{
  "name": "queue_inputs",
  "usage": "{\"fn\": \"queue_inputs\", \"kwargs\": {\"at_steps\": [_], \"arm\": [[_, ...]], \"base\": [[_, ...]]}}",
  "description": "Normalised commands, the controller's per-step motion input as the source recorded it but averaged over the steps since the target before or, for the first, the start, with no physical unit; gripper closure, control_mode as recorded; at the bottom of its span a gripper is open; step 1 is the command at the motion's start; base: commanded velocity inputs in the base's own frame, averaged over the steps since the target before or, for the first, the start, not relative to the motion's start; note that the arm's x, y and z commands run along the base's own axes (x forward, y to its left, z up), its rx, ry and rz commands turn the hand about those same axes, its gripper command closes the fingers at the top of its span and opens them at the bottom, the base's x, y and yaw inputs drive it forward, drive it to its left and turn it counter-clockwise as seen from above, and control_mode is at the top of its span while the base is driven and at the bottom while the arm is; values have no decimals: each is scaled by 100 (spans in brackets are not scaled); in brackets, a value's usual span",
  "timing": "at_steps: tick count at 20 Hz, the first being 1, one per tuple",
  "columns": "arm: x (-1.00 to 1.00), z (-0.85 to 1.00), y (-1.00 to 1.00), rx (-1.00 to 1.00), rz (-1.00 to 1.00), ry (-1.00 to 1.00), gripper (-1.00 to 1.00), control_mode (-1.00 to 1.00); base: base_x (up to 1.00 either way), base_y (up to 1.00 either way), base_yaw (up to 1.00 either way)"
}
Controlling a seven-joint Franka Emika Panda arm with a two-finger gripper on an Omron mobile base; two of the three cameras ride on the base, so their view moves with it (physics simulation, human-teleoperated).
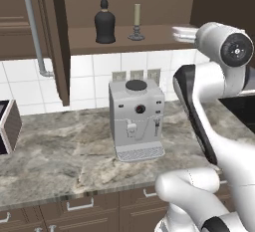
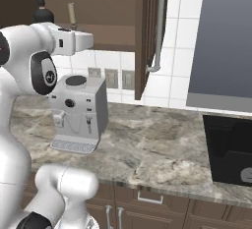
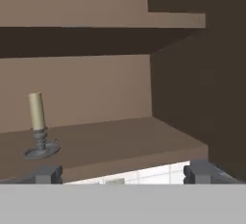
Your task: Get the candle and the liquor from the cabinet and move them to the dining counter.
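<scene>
The cabinet stands open, its two doors swung out to the left and right. On its lower shelf the black liquor bottle stands left of the cream candle in its grey holder. My gripper is open at the shelf's front edge with nothing between its fingertips. In the hand view the candle stands upright on the shelf, ahead and to the left. In the right base view my arm partly hides the liquor, and the candle shows beside it. The dining counter is out of view.
A grey coffee machine sits on the marble worktop right below the shelf. A dark box is at the far left, a black appliance at the right. The cabinet's side wall closes off the shelf's right end.
</scene>
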Motion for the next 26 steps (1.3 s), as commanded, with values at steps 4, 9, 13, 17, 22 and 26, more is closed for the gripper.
{"fn": "queue_inputs", "kwargs": {"at_steps": [4, 9, 13, 17, 22, 26], "arm": [[8, 21, 30, 7, 24, 7, -100, -100], [16, 11, 35, 5, 24, 5, -100, -100], [24, 10, 36, 1, 15, 10, -100, -100], [43, 11, 19, 0, 3, 14, -100, -100], [39, 3, 4, 0, 0, 9, -100, -100], [31, 1, 20, -1, 4, 6, -100, -100]], "base": [[0, 0, 0], [0, 0, 0], [0, 0, 0], [0, 0, 0], [0, 0, 0], [0, 0, 0]]}}
